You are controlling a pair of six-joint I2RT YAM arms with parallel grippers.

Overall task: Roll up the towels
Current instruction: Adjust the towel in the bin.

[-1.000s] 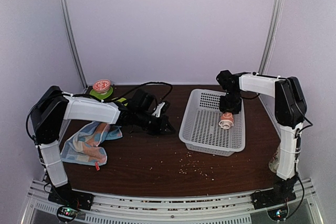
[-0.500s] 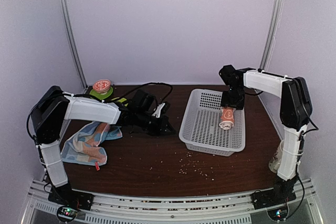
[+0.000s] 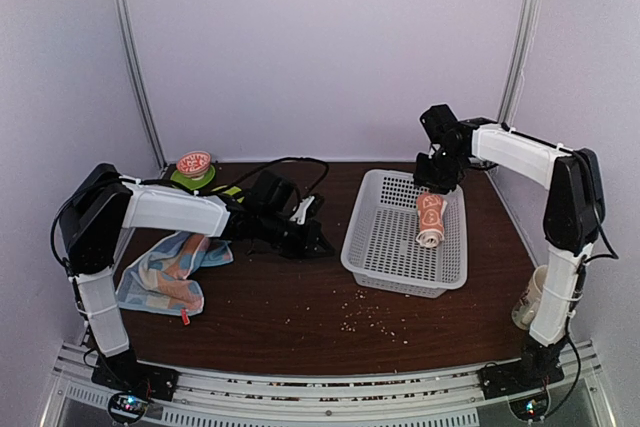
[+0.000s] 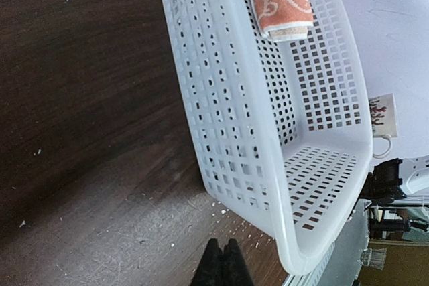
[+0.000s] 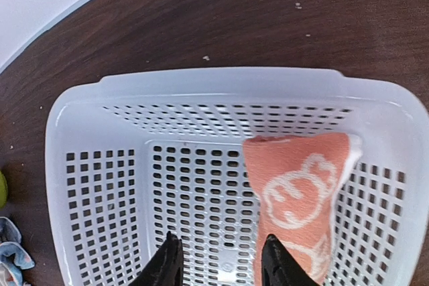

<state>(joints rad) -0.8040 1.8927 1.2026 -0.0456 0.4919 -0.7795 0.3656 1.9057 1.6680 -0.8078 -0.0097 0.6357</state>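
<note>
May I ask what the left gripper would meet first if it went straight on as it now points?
Probably the side wall of the white basket; the shut left gripper points at it across the table with nothing between, though depth is unclear.

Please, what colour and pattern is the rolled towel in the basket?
The towel is orange with white cartoon print, clearest in the right wrist view.

The small towel [image 5: 301,192] is orange with white cartoon print. The basket [image 5: 201,80] is white, the larger towel [image 3: 160,272] light blue with pastel patches.
</note>
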